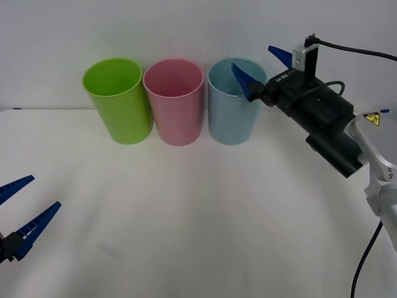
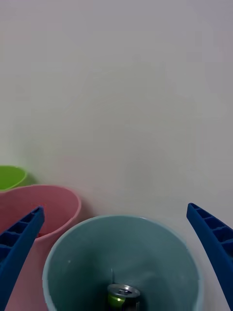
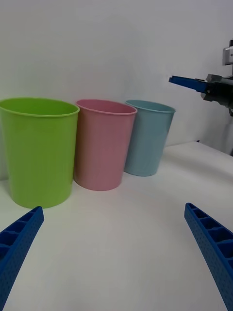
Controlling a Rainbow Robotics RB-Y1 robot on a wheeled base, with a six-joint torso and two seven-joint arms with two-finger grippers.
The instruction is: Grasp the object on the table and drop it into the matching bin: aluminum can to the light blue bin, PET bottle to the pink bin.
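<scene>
Small dark aluminum can (image 2: 123,295) with a silver top lies at the bottom of the tall light blue plastic bin (image 1: 233,102); both grippers are empty.

Nearest, at seven o'clock on the wide white table (image 1: 198,211), the left gripper (image 1: 22,211) waits with fingers spread. Farther, at one o'clock, the right gripper (image 1: 263,65) hovers over the light blue bin's rim, fingers released. A low pull-back could catch the rim and tip this bin away from the pink plastic bin (image 1: 175,99) at twelve o'clock, just beside it.
</scene>
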